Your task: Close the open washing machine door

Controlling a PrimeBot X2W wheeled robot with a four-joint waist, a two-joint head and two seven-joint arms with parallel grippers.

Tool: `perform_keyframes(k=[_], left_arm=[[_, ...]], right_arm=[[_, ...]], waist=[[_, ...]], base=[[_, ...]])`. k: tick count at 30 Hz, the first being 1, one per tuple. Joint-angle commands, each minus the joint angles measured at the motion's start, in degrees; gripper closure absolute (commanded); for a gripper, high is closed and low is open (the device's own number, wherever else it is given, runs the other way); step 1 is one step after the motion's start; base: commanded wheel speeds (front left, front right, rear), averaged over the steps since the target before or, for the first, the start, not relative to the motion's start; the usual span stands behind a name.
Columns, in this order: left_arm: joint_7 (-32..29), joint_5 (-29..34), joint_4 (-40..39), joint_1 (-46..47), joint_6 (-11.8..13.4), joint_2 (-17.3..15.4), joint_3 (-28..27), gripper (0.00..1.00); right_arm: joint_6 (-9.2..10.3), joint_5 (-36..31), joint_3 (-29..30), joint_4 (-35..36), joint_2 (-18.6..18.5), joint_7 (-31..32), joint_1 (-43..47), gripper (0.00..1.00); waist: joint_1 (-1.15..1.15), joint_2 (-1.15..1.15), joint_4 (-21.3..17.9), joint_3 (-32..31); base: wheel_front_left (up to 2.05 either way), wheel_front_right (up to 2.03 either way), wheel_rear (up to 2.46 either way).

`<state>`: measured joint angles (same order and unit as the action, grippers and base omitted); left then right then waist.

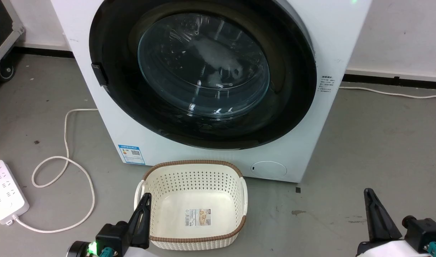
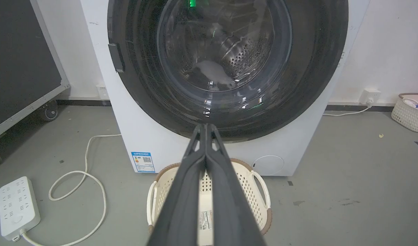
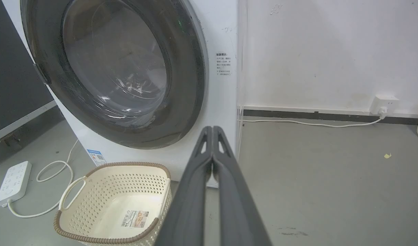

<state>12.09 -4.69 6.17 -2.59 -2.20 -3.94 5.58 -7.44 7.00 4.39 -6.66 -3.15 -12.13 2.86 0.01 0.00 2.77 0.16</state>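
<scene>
The white washing machine (image 1: 321,39) stands straight ahead on the grey floor. Its round door (image 1: 293,89), glossy black rim around a bulging glass bowl, lies flat against the front. In the left wrist view the door (image 2: 311,68) shows steel drum holes through the glass. In the right wrist view the door (image 3: 185,68) sits at the left. My left gripper (image 1: 146,195) is low at the left beside the basket, shut and empty, its fingers pressed together (image 2: 206,125). My right gripper (image 1: 368,191) is low at the right, shut and empty (image 3: 212,128).
A cream perforated basket (image 1: 239,185) with a brown rim sits on the floor just before the machine. A white power strip (image 1: 4,192) and looped cable (image 1: 66,160) lie at the left. A dark wheeled case (image 2: 21,68) stands far left. Another basket (image 2: 410,112) is by the right wall.
</scene>
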Motion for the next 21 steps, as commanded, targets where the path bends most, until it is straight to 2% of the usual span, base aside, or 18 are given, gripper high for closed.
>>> perform_keyframes(k=[1,21], left_arm=[[-0.3,0.43,-0.32,0.45,0.16,0.18,-0.25,1.0],[-2.64,1.27,-1.48,0.88,0.57,0.35,-1.3,1.0]], right_arm=[[-0.01,-0.46,-0.14,0.49,0.06,0.28,-0.52,1.0],[-0.02,-1.76,-0.98,1.72,0.1,2.63,-0.98,1.0]], waist=[[0.0,0.0,-0.01,0.0],[0.0,0.0,-0.56,-0.03]], base=[[0.0,0.0,0.0],[0.0,0.0,0.0]])
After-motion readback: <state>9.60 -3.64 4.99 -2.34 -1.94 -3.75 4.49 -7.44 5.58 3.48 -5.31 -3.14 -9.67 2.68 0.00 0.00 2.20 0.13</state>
